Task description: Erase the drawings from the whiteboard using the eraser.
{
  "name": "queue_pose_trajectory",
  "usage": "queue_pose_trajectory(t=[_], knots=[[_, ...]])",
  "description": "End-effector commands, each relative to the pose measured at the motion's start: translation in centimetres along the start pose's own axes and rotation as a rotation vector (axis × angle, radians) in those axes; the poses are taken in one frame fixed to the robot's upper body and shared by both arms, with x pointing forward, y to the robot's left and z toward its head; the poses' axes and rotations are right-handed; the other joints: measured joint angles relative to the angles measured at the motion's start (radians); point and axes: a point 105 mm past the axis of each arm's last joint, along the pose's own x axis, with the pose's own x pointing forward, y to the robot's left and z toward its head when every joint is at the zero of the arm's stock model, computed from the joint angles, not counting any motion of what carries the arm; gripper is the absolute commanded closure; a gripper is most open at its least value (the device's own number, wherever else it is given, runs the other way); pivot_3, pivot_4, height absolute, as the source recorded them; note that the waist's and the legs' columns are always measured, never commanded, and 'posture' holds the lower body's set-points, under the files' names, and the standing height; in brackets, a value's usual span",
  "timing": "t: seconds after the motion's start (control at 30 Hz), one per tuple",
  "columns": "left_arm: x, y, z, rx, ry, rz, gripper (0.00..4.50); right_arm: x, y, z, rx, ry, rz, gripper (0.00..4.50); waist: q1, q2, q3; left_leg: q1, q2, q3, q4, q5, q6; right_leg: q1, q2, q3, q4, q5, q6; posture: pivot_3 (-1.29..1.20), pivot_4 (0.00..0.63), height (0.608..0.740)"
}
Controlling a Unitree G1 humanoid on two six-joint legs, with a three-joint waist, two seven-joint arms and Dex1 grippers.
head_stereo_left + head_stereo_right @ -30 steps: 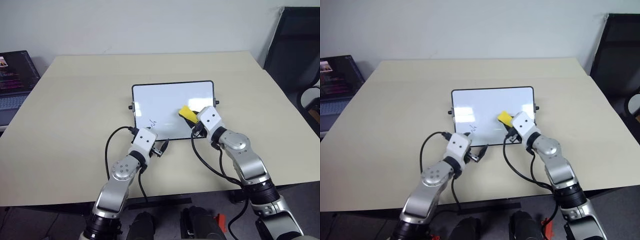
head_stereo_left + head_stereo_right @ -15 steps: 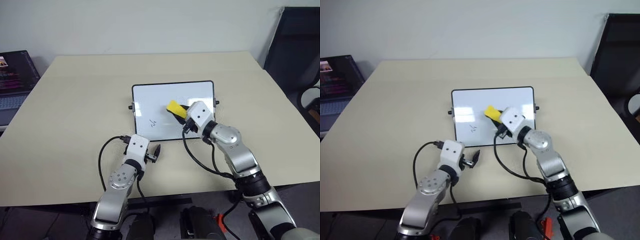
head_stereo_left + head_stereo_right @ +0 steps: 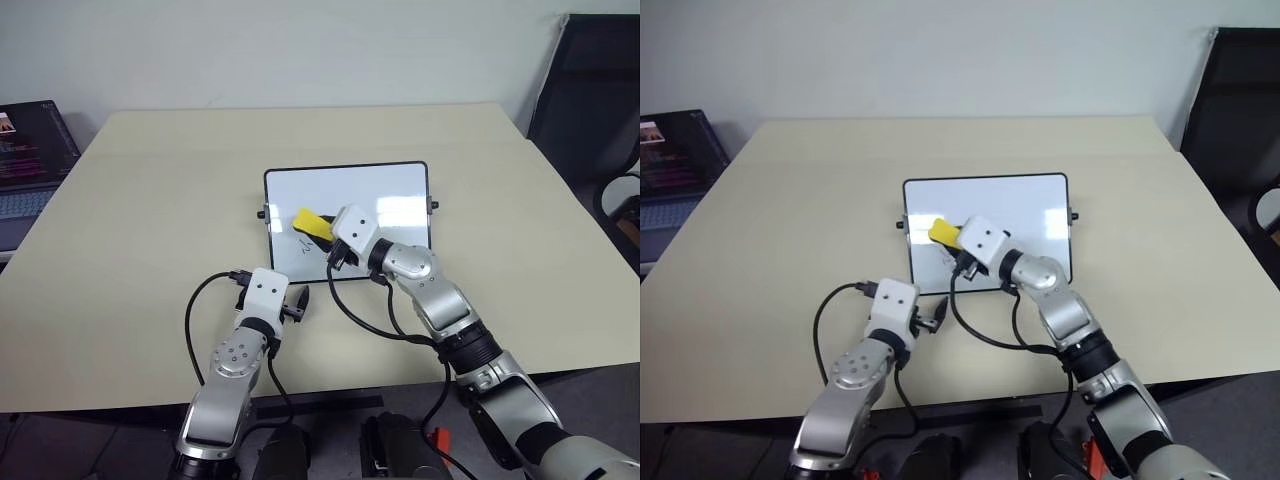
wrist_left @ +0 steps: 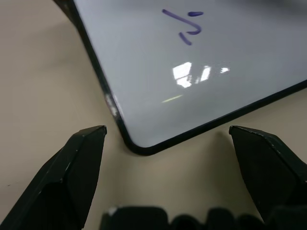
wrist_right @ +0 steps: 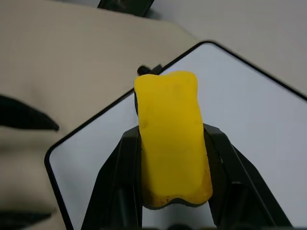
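**Eraser swept leftward across the board; one scribble left in view**

Right gripper (image 5: 170, 163): jaws clamped on the eraser (image 5: 170, 136), one black finger on each long side, the yellow block sticking out past the tips. In the head views the eraser (image 3: 312, 224) now sits over the left-centre of the whiteboard (image 3: 400, 190), middle of the frame. A second ago it was over the board's right part, well short of the right knob; half a second ago, mid-board. So the arm has carried it right to left across the white surface in one sweep.

Left gripper (image 4: 168, 139): jaws wide apart, holding nothing, fingers straddling the board's near-left rounded corner without touching it, as far as the wrist view shows. It has drifted back a little from the board's near edge and hangs over the table (image 3: 150, 200), lower-left of the board.

Meaning for the task, as a judgement: the right part of the board reads clean now, and the eraser has arrived just above the remaining mark. The wipe looks well along, not finished; whether the block is pressing on the surface cannot be told.

Count:
- eraser: one
- whiteboard: one, black frame, a knob on each side
- drawings (image 4: 184, 26): one small cluster visible, three short dark strokes, near the board's left edge; partly hidden by the gripper in the head views
- grippers: two
- laptop (image 3: 30, 160): one, far left edge of frame
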Motion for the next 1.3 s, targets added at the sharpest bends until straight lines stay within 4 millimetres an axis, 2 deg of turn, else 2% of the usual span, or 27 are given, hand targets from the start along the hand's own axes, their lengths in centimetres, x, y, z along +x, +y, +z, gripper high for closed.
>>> queue_pose_trajectory(t=[0.03,0.33,0.53,0.7,0.83,1.0,1.1,1.3], knots=[[0.0,0.9,1.6,0.016,-0.053,0.034,0.00,0.7,-0.1,0.3,-0.061,0.012,0.005,3.21,0.000,0.000,0.000,0.000,0.000,0.000,0.000,0.000,0.000,0.000,0.000,0.000,0.000,0.000,0.000,0.00,0.150,0.740],[0.3,2.5,1.7,0.042,-0.053,0.076,0.00,0.6,-0.1,-2.8,-0.166,0.159,-0.019,3.21,0.000,0.000,0.000,0.001,0.000,0.000,0.000,0.000,0.000,0.000,0.000,0.000,0.001,0.000,0.000,0.00,0.150,0.740],[0.0,1.9,0.9,0.030,-0.028,0.060,0.00,0.5,0.7,-2.8,-0.155,0.155,-0.012,3.21,0.000,0.000,0.000,0.001,0.000,0.000,0.000,0.000,0.000,0.001,0.000,0.000,0.001,0.000,0.000,0.00,0.150,0.740],[0.3,2.1,1.2,0.032,-0.034,0.064,0.00,0.5,1.5,-2.7,-0.127,0.158,-0.009,3.21,0.000,0.000,0.000,0.001,0.000,0.000,0.000,0.000,0.000,0.001,0.000,0.000,0.001,0.000,0.000,0.00,0.150,0.740],[0.1,2.5,1.1,0.036,-0.032,0.072,0.00,-0.8,2.5,-4.1,-0.109,0.207,0.019,3.21,0.000,0.000,0.000,0.001,0.000,0.000,0.000,0.000,0.000,0.001,0.000,0.000,0.001,0.000,0.000,0.00,0.150,0.740],[0.0,2.8,0.9,0.039,-0.026,0.078,0.00,-2.6,2.3,-5.7,-0.125,0.261,0.030,3.21,0.001,0.000,0.000,0.001,0.000,0.000,0.001,0.000,0.000,0.001,0.000,0.000,0.001,0.000,0.000,0.00,0.150,0.740],[-0.1,2.8,0.9,0.040,-0.026,0.080,0.00,-2.4,1.4,-5.4,-0.124,0.256,-0.005,3.21,0.001,0.000,0.000,0.003,0.000,0.000,0.001,0.000,0.000,0.002,0.000,0.000,0.001,0.000,0.000,0.00,0.150,0.740],[0.0,2.7,1.0,0.042,-0.031,0.076,0.00,-0.3,1.2,-3.1,-0.136,0.182,-0.018,3.21,-0.001,0.000,0.000,0.003,0.000,0.000,0.001,0.000,0.000,0.002,0.000,0.000,0.002,0.000,0.000,0.00,0.150,0.740]])
